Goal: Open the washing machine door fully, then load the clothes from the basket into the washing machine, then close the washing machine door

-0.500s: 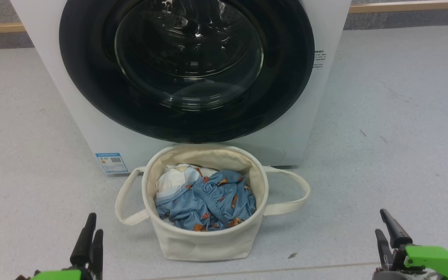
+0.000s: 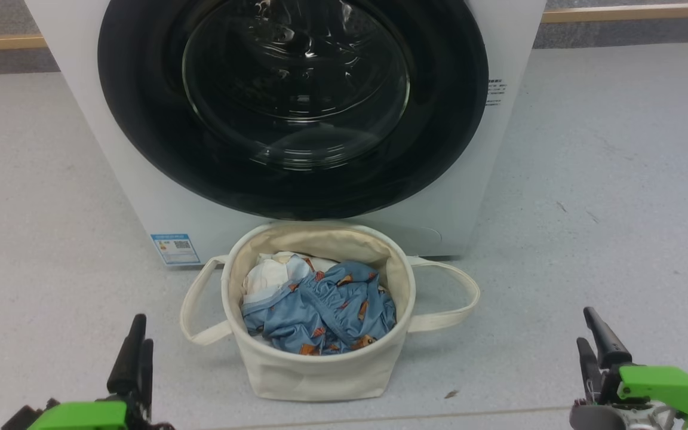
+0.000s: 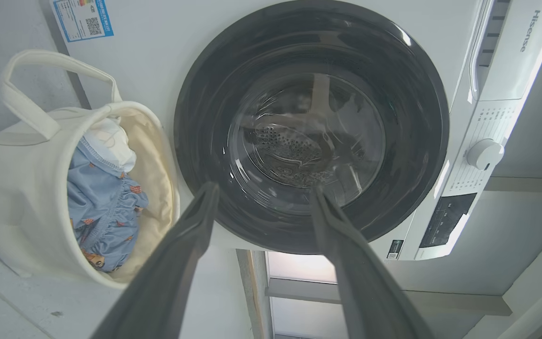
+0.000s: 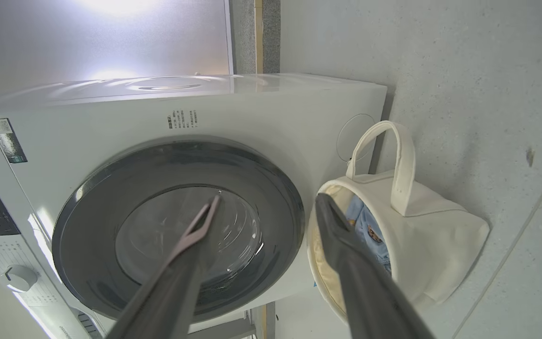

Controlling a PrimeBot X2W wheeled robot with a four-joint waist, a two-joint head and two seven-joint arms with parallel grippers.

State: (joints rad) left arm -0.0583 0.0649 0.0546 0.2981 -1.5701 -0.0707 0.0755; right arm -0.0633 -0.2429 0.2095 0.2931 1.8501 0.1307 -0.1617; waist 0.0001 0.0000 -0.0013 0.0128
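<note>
The washing machine (image 2: pixel 141 197) stands straight ahead of me on the floor (image 2: pixel 589 209), the washing machine door (image 2: pixel 293 107) flat against its front. The basket (image 2: pixel 314 373) sits just before it, below the door, with the clothes (image 2: pixel 320 307) inside. My left gripper (image 2: pixel 143 331) and right gripper (image 2: pixel 584 326) flank the basket, nearer me and well apart from it.

Door (image 3: pixel 311 127) closed on washer (image 3: pixel 158 47). Just beside door, basket (image 3: pixel 12 188) with blue and white clothes (image 3: pixel 101 202) inside. Before door glass, left claw (image 3: pixel 264 190), fingers spread wide, holding nothing.
</note>
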